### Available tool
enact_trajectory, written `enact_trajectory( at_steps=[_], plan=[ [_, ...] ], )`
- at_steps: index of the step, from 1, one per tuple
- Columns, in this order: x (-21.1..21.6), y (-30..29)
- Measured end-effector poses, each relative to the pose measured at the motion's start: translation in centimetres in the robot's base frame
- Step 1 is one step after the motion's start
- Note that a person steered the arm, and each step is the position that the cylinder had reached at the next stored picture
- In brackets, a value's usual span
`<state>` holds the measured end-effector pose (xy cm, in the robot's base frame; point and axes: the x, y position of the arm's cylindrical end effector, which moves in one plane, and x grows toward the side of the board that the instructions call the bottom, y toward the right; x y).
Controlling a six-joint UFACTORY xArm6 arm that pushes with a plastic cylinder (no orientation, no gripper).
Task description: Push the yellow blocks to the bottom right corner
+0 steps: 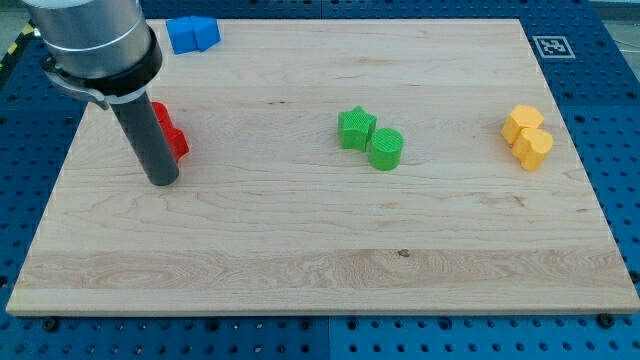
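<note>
A pale wooden board point(300, 250) is lying on a blue perforated bench, and its near half, toward the view's bottom, is carrying nothing; moving back, my tip point(162, 183), the lower end of a dark straight rod, is resting on the board at the view's left, just beside the red blocks point(170, 130), which are sitting partly hidden behind the rod so their shapes are hard to make out; there are no jaws to report, since the rod is ending in a plain blunt end, holding nothing. In the middle a green star-shaped block point(356, 128) is touching a green round cylinder block point(385, 149); level with these, at the view's right edge, two yellow blocks point(527, 137) are sitting touching each other, well apart from my tip and above the bottom right corner they are meant for. At the view's top left, blue blocks point(192, 33) are lying at the far edge. The risks, as I judge them: a straight sweep across is likely carrying the green pair along; the red blocks are close enough to be nudged on departure; and the yellow pair, being so near the right edge, is liable to split or slide off if pushed off-centre.
</note>
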<state>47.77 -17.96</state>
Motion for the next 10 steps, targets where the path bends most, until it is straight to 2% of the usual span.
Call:
enact_trajectory(
  at_steps=[2,3,5,6,8,9,10],
  plan=[
    [1.1,1.6],
    [3.5,6.8],
    [4.6,9.5],
    [7.3,17.6],
    [7.8,38.1],
    [7.6,47.9],
    [3.9,52.5]
  ],
)
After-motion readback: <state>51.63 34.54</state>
